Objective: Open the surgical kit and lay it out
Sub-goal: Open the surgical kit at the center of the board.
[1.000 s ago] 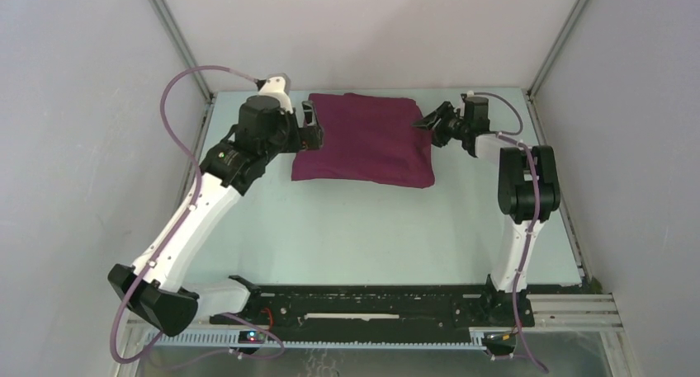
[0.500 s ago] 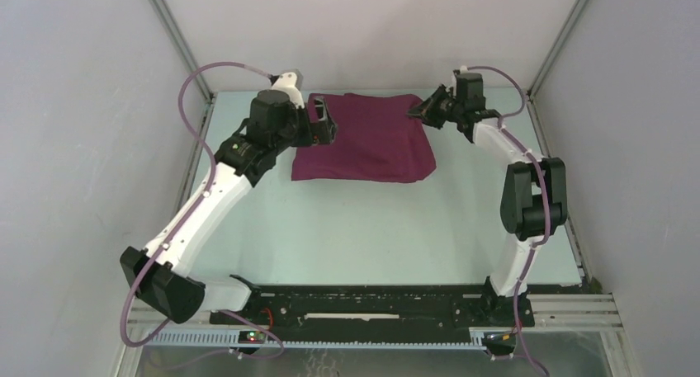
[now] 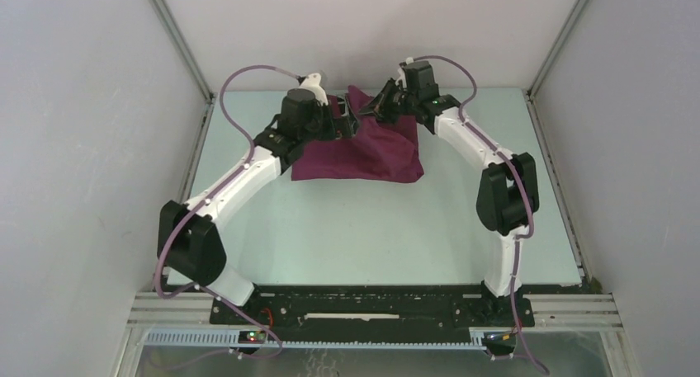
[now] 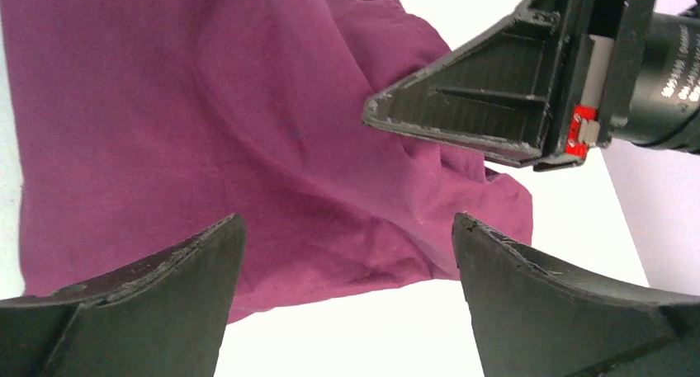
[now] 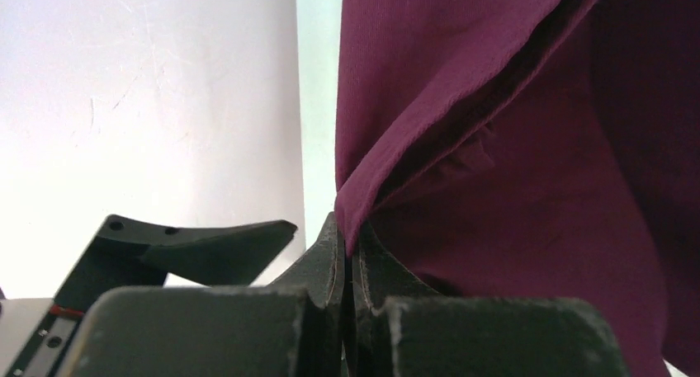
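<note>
The maroon cloth wrap [image 3: 367, 153] lies at the far middle of the surface [image 3: 371, 228], and one fold of it is lifted above the rest. The right gripper [image 5: 351, 249] is pressed together on this lifted fold, with only a thin edge of cloth between its fingertips. The left gripper [image 4: 347, 237] is spread wide just beside it, over the cloth, and holds nothing. The first risk, in my judgement, is that the pinch is too shallow: if the right gripper pulls the flap outward quickly, the thin edge may slip out and the fold will drop onto the bundle. A second risk is that it has caught more than one layer. Then the pull would drag the whole bundle across the surface instead of opening it, and whatever is wrapped inside could shift or spill. The two grippers are also very near each other, so a careless move of the left one could knock the right one or catch the same fold. Several things cannot be seen. The mesh tray and the steel instruments show in no view; I suppose they are under the cloth, but the pictures do not prove it. How many layers are pinched is hidden between the fingertips. In the overhead view the grippers cover the far part of the wrap, and both wrist views cut off its edges.
</note>
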### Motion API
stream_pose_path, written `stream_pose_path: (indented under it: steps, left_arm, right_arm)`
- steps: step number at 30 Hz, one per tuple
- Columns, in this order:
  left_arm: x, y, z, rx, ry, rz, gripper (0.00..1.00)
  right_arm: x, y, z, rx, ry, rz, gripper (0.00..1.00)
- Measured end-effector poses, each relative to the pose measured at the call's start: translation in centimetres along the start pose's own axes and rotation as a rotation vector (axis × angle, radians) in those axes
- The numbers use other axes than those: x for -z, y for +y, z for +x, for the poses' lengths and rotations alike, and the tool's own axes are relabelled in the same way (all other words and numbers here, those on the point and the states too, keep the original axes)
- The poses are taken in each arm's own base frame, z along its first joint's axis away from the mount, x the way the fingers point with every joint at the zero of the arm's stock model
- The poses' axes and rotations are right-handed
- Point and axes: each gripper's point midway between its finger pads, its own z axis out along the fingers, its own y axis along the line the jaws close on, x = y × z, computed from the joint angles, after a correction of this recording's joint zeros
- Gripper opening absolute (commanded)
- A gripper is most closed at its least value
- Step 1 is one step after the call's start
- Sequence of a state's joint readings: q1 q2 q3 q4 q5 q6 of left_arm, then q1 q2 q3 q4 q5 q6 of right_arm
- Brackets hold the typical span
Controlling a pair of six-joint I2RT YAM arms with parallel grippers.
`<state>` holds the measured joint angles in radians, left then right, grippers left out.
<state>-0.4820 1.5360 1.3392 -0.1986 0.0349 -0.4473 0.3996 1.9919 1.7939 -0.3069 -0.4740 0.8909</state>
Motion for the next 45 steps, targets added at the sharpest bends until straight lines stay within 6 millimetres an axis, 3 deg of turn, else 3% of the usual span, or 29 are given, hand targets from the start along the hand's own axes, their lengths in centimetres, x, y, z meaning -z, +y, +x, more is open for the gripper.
stream_pose_path:
  steps: [3, 8, 16, 19, 21, 23, 27, 30, 34, 38, 45]
  left_arm:
    - [-0.6, 0.4, 1.5, 0.020, 0.025, 0.004, 0.98]
    - [-1.2, 0.3, 1.9, 0.057, 0.003, 0.022, 0.93]
    - [-2.9, 0.6, 2.8, 0.098, -0.012, 0.031, 0.81]
    - [-3.5, 0.9, 3.4, 0.103, -0.001, 0.026, 0.71]
    - [-3.8, 1.0, 3.7, 0.106, 0.005, 0.022, 0.57]
    - [-3.9, 1.0, 3.7, 0.113, 0.003, 0.018, 0.41]
    - [-3.9, 1.5, 3.5, 0.124, -0.009, -0.008, 0.02]
    - [-3.8, 2.4, 4.0, 0.122, 0.004, -0.060, 0.00]
    - [-3.6, 4.7, 4.4, 0.124, 0.017, -0.148, 0.00]
    - [-2.7, 7.8, 3.7, 0.119, 0.014, -0.237, 0.00]
    - [0.5, 13.0, -0.8, 0.097, -0.071, -0.396, 0.00]
  right_arm:
    - [-1.2, -0.9, 0.6, -0.066, 0.032, 0.005, 0.00]
    - [-2.7, -1.3, 1.4, -0.165, 0.065, -0.004, 0.00]
    - [-3.4, 1.9, 2.6, -0.245, 0.107, -0.101, 0.00]
    - [-3.6, 3.2, 3.3, -0.256, 0.120, -0.133, 0.00]
    - [-3.6, 3.7, 3.5, -0.264, 0.124, -0.147, 0.00]
    - [-3.7, 4.1, 3.6, -0.271, 0.126, -0.156, 0.11]
    - [-3.8, 4.5, 4.1, -0.271, 0.132, -0.158, 0.53]
    - [-3.6, 4.8, 3.8, -0.246, 0.127, -0.155, 0.74]
    - [-2.9, 4.6, 2.3, -0.183, 0.096, -0.131, 0.83]
    - [-1.9, 3.4, 0.5, -0.113, 0.056, -0.078, 0.84]
    - [-0.1, 0.4, -2.7, 0.031, -0.028, 0.064, 0.82]
